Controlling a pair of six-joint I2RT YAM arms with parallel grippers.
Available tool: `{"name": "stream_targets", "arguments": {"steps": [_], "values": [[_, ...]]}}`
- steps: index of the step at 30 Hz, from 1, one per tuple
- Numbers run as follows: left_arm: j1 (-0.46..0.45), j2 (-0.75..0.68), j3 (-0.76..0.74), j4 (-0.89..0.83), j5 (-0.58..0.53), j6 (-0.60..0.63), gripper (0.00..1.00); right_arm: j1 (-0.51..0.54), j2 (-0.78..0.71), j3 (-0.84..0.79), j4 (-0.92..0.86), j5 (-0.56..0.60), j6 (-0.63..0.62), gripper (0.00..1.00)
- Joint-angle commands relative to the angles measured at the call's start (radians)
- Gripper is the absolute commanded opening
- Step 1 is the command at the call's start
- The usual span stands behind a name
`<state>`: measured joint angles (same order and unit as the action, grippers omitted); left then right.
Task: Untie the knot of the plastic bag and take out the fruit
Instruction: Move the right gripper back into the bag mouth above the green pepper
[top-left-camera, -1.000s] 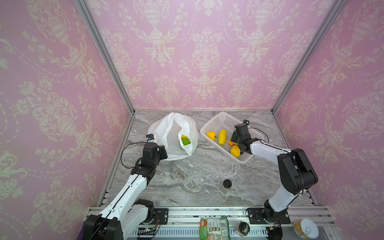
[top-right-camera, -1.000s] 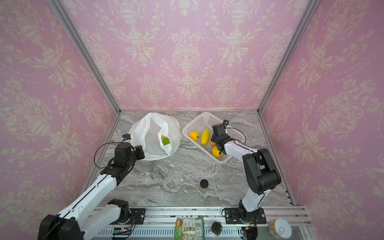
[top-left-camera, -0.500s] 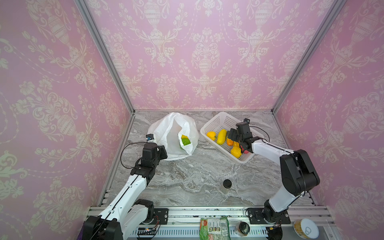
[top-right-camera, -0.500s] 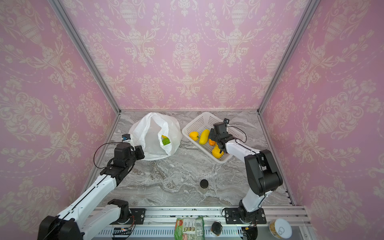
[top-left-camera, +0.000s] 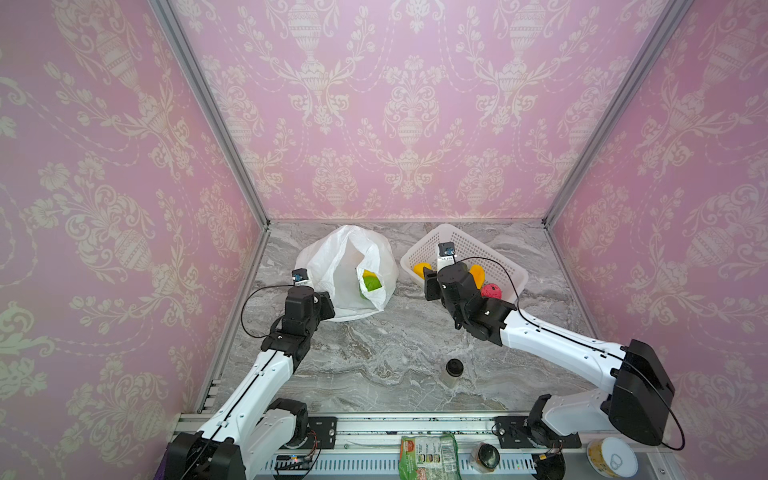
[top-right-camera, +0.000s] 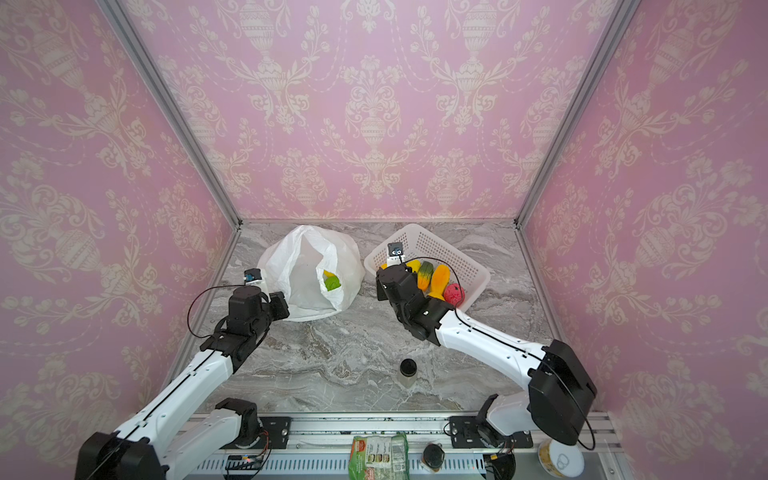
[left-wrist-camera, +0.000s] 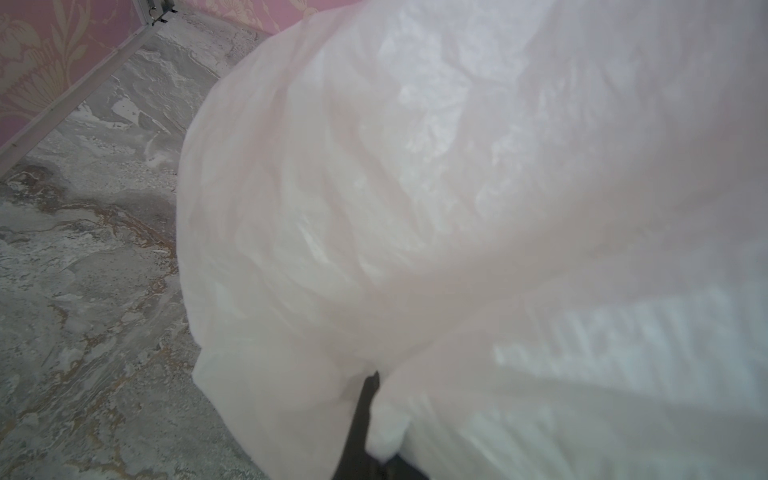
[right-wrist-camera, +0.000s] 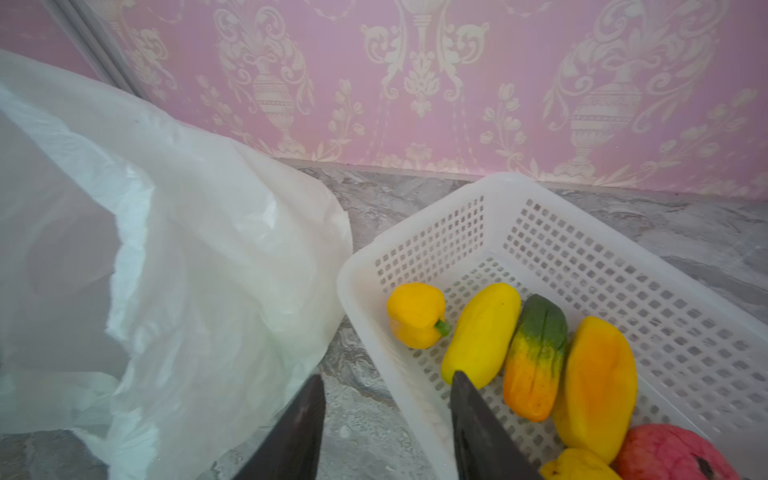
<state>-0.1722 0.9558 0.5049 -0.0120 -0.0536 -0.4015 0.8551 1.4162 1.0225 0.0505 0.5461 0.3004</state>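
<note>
The white plastic bag (top-left-camera: 340, 266) (top-right-camera: 301, 270) lies at the back left with its mouth open; no knot shows. Inside it sit a green and a yellow fruit (top-left-camera: 370, 282) (top-right-camera: 331, 282). My left gripper (top-left-camera: 328, 298) (left-wrist-camera: 376, 411) is shut on the bag's near-left edge, and plastic fills the left wrist view. My right gripper (top-left-camera: 430, 284) (right-wrist-camera: 386, 386) hangs open and empty over the near-left rim of the white basket (top-left-camera: 478, 249) (right-wrist-camera: 498, 183). The basket holds a yellow pepper (right-wrist-camera: 415, 313), a yellow mango (right-wrist-camera: 482, 332), a green-orange piece (right-wrist-camera: 536, 357), an orange mango (right-wrist-camera: 594, 378) and a pink-red round one (right-wrist-camera: 669, 453).
A small jar with a black lid (top-left-camera: 454, 370) (top-right-camera: 408, 370) stands on the marble in front of the right arm. Pink walls close the back and both sides. A green packet (top-left-camera: 428, 457) and a tin (top-left-camera: 611, 457) lie on the front rail.
My right gripper opened over the basket, left a piece of fruit there and drew back left toward the bag, its jaws narrowing a little. The left arm has not moved.
</note>
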Motion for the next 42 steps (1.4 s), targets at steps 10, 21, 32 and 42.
{"name": "stream_targets", "arguments": {"steps": [10, 21, 32, 42], "values": [[0.008, -0.04, -0.021, 0.01, 0.022, -0.014, 0.0, 0.21, 0.4, 0.364, 0.012, -0.261, -0.035, 0.22], [0.009, -0.086, -0.034, 0.009, 0.011, -0.014, 0.0, 0.121, 0.76, 0.66, -0.127, -0.314, 0.095, 0.17], [0.01, -0.092, -0.041, 0.029, 0.012, -0.009, 0.0, 0.081, 0.9, 0.843, -0.308, -0.002, 0.032, 0.52], [0.009, -0.088, -0.042, 0.033, 0.021, -0.011, 0.0, 0.042, 0.992, 0.962, -0.439, 0.111, 0.045, 0.84]]}}
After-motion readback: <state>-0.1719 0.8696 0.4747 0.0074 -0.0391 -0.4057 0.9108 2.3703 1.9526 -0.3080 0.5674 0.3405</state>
